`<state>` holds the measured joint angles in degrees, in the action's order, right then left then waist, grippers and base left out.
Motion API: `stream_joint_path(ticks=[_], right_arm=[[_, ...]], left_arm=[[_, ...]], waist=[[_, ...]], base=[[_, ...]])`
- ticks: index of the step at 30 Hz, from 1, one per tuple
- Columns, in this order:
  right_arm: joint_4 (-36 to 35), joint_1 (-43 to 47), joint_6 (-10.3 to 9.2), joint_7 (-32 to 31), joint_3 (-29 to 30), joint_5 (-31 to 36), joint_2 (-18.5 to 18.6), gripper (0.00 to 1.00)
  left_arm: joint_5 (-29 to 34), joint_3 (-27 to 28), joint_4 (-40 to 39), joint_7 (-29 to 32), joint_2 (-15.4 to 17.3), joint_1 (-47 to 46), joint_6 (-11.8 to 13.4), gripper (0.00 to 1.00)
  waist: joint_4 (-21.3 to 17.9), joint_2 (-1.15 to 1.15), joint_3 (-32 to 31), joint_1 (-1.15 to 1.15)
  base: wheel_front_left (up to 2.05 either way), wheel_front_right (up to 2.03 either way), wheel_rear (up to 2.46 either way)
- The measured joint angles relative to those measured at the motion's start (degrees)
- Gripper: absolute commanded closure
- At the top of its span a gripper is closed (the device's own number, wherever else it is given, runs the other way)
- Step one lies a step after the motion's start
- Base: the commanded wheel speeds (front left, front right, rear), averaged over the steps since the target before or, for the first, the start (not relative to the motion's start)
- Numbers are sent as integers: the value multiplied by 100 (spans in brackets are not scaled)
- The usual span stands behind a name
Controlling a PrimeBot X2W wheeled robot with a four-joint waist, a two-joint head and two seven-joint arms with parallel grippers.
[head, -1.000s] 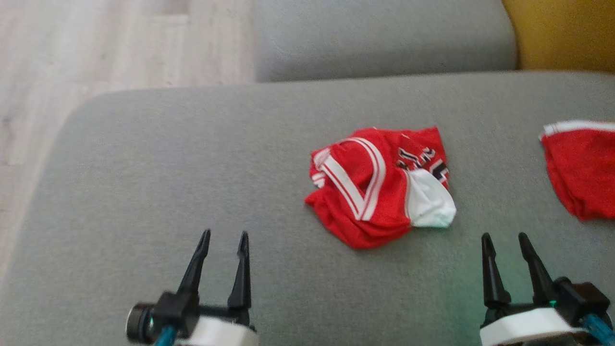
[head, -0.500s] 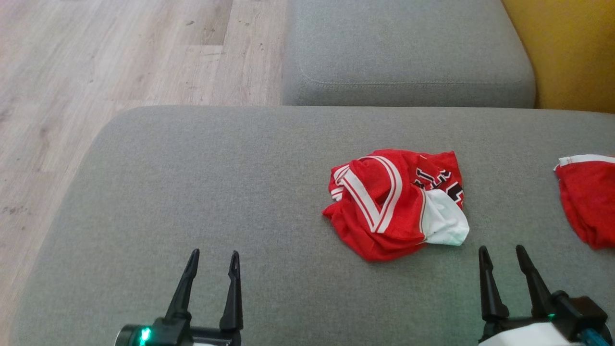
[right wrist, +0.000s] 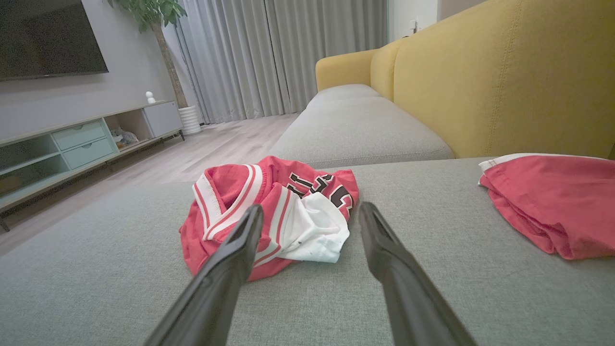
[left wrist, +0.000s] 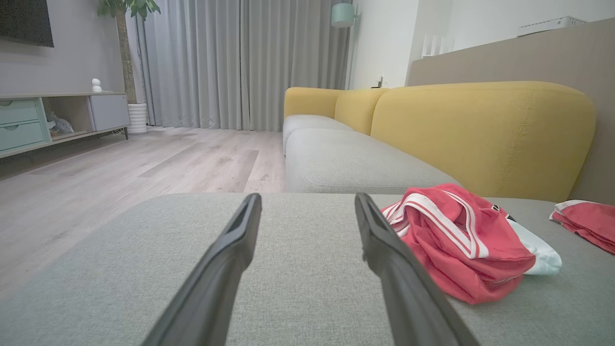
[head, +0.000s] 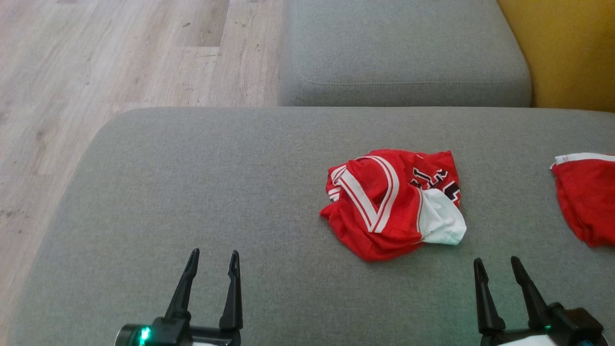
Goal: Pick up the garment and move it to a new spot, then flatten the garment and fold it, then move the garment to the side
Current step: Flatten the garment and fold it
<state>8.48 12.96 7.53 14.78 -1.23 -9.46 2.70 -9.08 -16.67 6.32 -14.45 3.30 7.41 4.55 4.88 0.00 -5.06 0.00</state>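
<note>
Looming behind garment (right wrist: 226,185), wrist-view curtains (right wrist: 288,48).

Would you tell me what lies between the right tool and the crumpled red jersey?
Only bare grey cushion: in the head view, the right tool sits short of the red jersey, not touching it.

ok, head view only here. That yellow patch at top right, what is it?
Observer: The sofa's yellow backrest. It runs along behind the grey seat cushions.
Operator: What's further out in the room?
Observer: A low TV cabinet against the wall, then a potted plant next to grey curtains.
Operator: Is the jersey lying flat?
Observer: No. From the left wrist view the jersey stands up in a bunched heap, with its white-striped band arching over the top.
</note>
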Motion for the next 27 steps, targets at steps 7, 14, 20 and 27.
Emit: stream_joint_path(ticks=[7, 14, 20, 27], right_arm=[[-12, 13, 0, 0, -26, 47, -1, 0], [-12, 50, 0, 0, -38, 46, -1, 0], [-31, 59, 0, 0, -79, 46, 4, 0], [-98, 43, 0, 0, -205, 46, 12, 0]], left_arm=[[-9, 1, 91, 0, -1, -7, -8, 0], [-48, -2, 254, 0, -2, -6, -60, 0], [-103, -15, 253, 0, -2, -7, -52, 0], [-135, -162, 290, 1, 0, -90, -74, 0]], waist=[[-50, 0, -18, 0], [-149, 0, -5, 0], [-250, 0, 78, 0], [-493, 0, 260, 0]], base=[[0, 0, 0], [0, 0, 0], [0, 0, 0], [0, 0, 0]])
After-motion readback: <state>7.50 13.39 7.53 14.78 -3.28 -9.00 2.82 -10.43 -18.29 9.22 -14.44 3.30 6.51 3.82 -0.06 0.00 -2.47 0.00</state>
